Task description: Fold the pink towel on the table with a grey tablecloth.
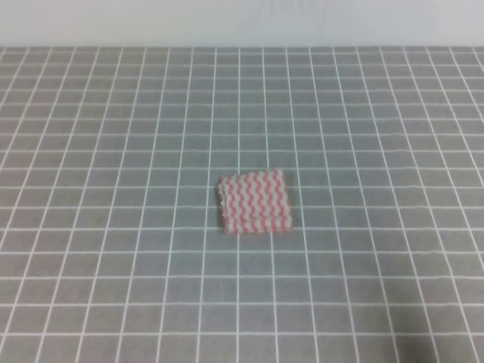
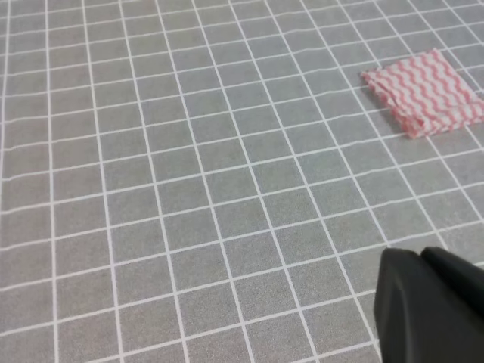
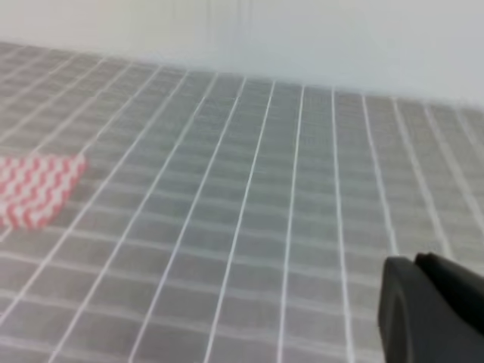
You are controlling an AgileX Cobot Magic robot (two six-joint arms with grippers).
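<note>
The pink towel [image 1: 255, 201] lies in a small, squarish, layered pack near the middle of the table with a grey tablecloth [image 1: 113, 113], with stacked edges showing along its left and front sides. No arm shows in the exterior high view. In the left wrist view the towel [image 2: 423, 92] sits far off at the upper right, and my left gripper [image 2: 422, 253] is a dark shape at the bottom right, its two fingers pressed together, holding nothing. In the right wrist view the towel [image 3: 34, 189] is at the left edge. My right gripper [image 3: 414, 259] looks the same, shut and well away from it.
The gridded grey cloth runs to a pale wall [image 1: 242, 23] at the back. Nothing else lies on the table around the towel.
</note>
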